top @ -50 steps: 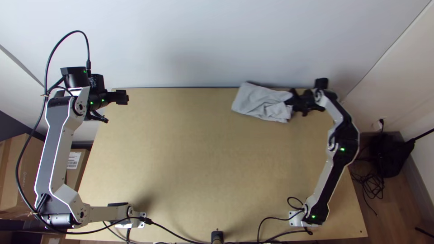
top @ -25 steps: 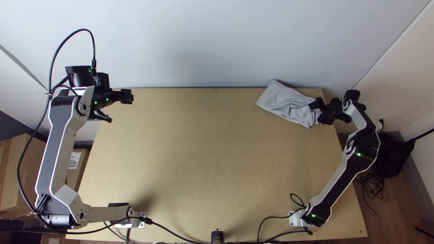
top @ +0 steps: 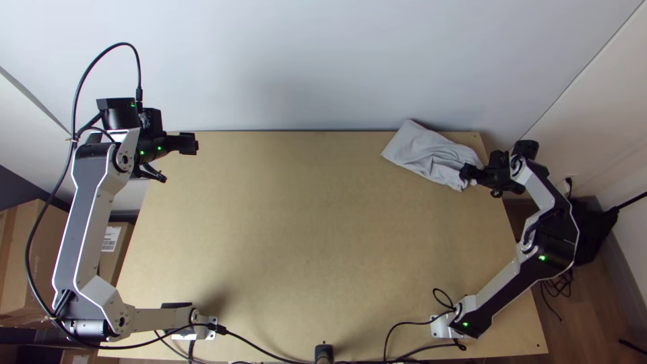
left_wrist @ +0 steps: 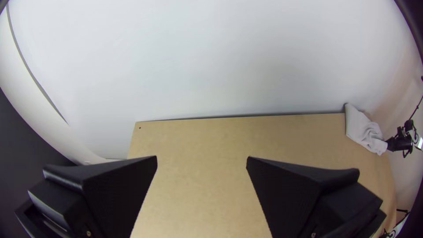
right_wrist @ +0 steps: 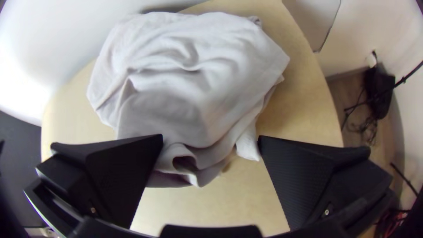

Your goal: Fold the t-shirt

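Right tool [right_wrist: 210,140] spread at rumpled t-shirt's [right_wrist: 189,83] edge, probably for release or regrip; left tool [left_wrist: 202,158] spread, well apart from t-shirt, likely leaving room.

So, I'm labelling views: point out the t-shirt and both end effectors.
T-shirt [top: 430,154]: top view, rumpled middle.
Left end effector [left_wrist: 202,158]: left wrist view, midway between fingertips.
Right end effector [right_wrist: 210,137]: right wrist view, midway between fingertips.

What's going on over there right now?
The right arm's black, wide-fingered gripper is at the light grey cloth t-shirt, its fingers open beside the rumpled edge. The shirt lies in a loose, creased bundle at the far right corner of the light wooden table, not neatly folded. The left gripper, also open, is at the far left, away from the shirt.
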